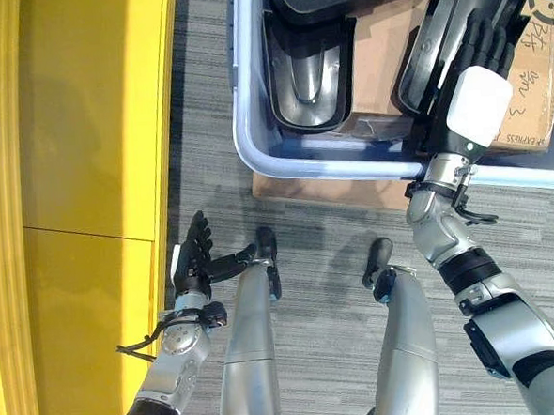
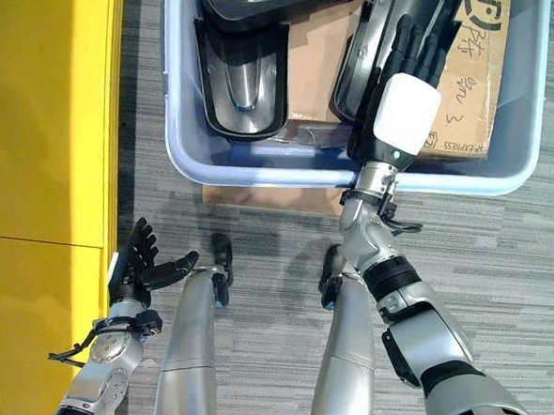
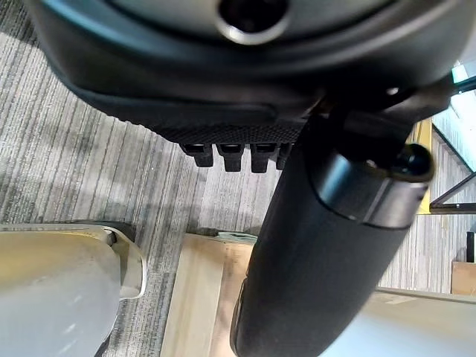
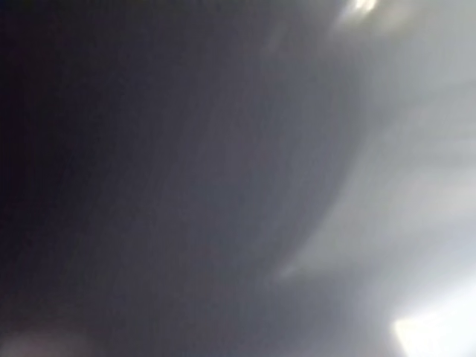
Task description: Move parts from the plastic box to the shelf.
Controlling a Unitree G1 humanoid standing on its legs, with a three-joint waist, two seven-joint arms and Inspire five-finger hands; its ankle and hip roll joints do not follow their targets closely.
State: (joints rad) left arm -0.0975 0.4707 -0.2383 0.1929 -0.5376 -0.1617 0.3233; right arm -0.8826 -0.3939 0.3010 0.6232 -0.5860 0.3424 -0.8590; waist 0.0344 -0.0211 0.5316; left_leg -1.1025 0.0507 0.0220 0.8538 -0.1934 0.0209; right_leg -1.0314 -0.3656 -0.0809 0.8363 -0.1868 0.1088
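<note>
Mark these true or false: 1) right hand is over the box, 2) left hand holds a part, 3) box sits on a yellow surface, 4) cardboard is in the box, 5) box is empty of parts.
1) True: the right hand reaches into the box, fingers laid on a black part.
2) False: the left hand is open and holds nothing, low beside the yellow shelf.
3) False: the box sits on grey carpet, on a wooden board.
4) True: cardboard lies among the parts.
5) False: another black part lies in it too.

Bright, even overhead light; right wrist view wholly blurred.
</note>
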